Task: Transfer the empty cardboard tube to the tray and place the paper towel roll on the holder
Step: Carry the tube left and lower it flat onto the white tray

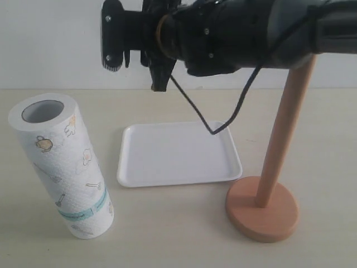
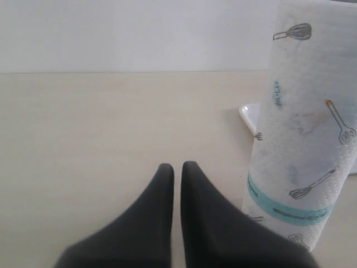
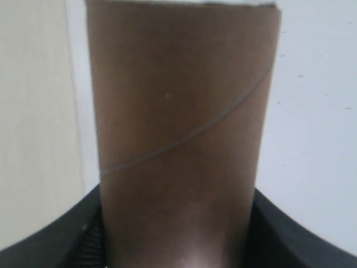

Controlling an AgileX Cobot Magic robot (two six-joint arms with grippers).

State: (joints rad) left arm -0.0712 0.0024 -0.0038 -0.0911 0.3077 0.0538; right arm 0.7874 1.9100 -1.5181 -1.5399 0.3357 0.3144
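Note:
The empty cardboard tube (image 3: 181, 128), brown with a spiral seam, fills the right wrist view, and my right gripper (image 3: 178, 226) is shut on its near end. Behind it lies the white tray (image 3: 315, 111). In the exterior view the right gripper (image 1: 131, 42) hangs high above the tray (image 1: 178, 181), and the arm hides most of the tube. The paper towel roll (image 1: 61, 162) stands leaning at the front left. Beside the roll (image 2: 304, 128), well above the table, my left gripper (image 2: 177, 167) is shut on nothing. The holder (image 1: 284, 128) stands bare at the right.
The right arm's black body and its dangling cable (image 1: 223, 120) cross the top of the exterior view, above the tray and in front of the holder's post. A pale wall closes the back of the beige table (image 1: 178, 240). A tray corner (image 2: 249, 111) shows behind the roll.

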